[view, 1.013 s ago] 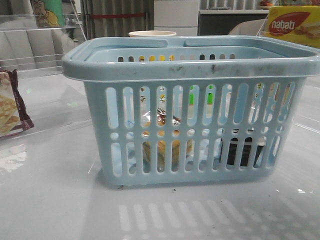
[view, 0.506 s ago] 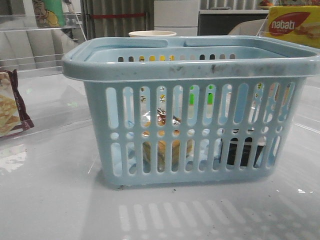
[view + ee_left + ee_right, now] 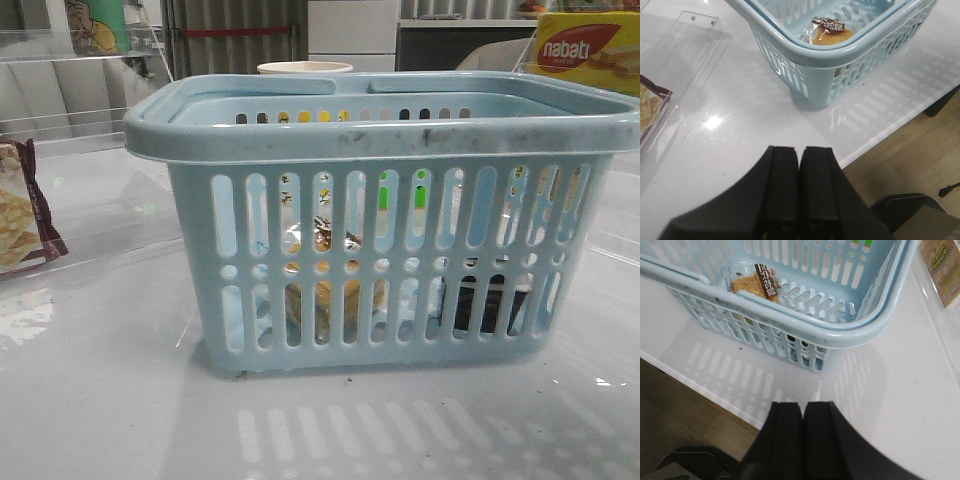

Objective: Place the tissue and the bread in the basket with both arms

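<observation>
The light-blue basket (image 3: 380, 130) stands in the middle of the table, also in the left wrist view (image 3: 830, 55) and the right wrist view (image 3: 850, 335). Inside it lies the bread (image 3: 752, 284) in its clear bag, showing through the slots (image 3: 325, 295) and over the rim (image 3: 832, 32). The tissue (image 3: 485, 305) is a dark pack behind the slots at the basket's right. My left gripper (image 3: 799, 150) is shut and empty above the table, back from the basket's corner. My right gripper (image 3: 803, 405) is shut and empty near the table's front edge.
A maroon-edged cracker packet (image 3: 20, 215) lies at the left, beside a clear plastic stand (image 3: 685, 55). A yellow nabati box (image 3: 585, 50) sits at the back right. A pale cup (image 3: 305, 68) stands behind the basket. The table's front edge (image 3: 700, 385) drops to a wooden floor.
</observation>
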You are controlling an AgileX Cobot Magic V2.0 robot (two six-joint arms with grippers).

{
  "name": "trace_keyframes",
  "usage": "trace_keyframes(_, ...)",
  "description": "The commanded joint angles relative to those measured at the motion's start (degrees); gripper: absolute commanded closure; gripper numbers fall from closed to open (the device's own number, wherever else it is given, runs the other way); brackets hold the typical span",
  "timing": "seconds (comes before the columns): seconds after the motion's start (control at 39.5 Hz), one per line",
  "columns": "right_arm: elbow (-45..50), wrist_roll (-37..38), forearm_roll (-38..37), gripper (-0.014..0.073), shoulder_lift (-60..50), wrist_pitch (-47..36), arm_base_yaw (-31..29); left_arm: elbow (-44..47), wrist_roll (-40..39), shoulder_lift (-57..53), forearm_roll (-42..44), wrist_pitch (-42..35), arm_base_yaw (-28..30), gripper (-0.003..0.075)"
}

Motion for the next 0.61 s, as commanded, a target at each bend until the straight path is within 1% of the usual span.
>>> trace_keyframes(0.0,-1.5,-0.1,-0.3,0.0536,-0.2,-3.2,-0.2,-1.5,-0.2,-1.2,2.3,-3.1,2.0,0.0629)
trace_keyframes(0.08,-1.5,-0.1,-0.3,0.0536,-0.2,-3.2,-0.2,-1.1,0.1,-2.2,1.9,-3.6,6.6,0.0629)
trace_keyframes(0.13,-1.5,-0.1,-0.3,0.0536,-0.2,-3.2,-0.2,-0.3,1.2,-3.5,0.5,-5.5,9.9,0.0628)
trace_keyframes(0.2,-1.5,-0.1,-0.3,0.0536,-0.2,-3.2,-0.2,2.0,8.3,-5.9,-3.8,-9.7,14.4,0.0628)
trace_keyframes(0.23,-1.5,-0.1,-0.3,0.0536,-0.2,-3.2,-0.2,3.2,12.6,-7.4,-5.9,-11.5,16.1,0.0629)
trace_keyframes(0.28,-1.5,-0.1,-0.3,0.0536,-0.2,-3.2,-0.2,5.6,15.3,-9.4,-7.9,-14.1,19.1,0.0629)
trace_keyframes(0.43,-1.5,-0.1,-0.3,0.0536,-0.2,-3.2,-0.2,13.3,15.0,-16.5,-8.5,-22.0,28.3,0.0629)
trace_keyframes(0.58,-1.5,-0.1,-0.3,0.0536,-0.2,-3.2,-0.2,23.0,14.9,-24.1,-8.5,-30.1,37.0,0.0629)
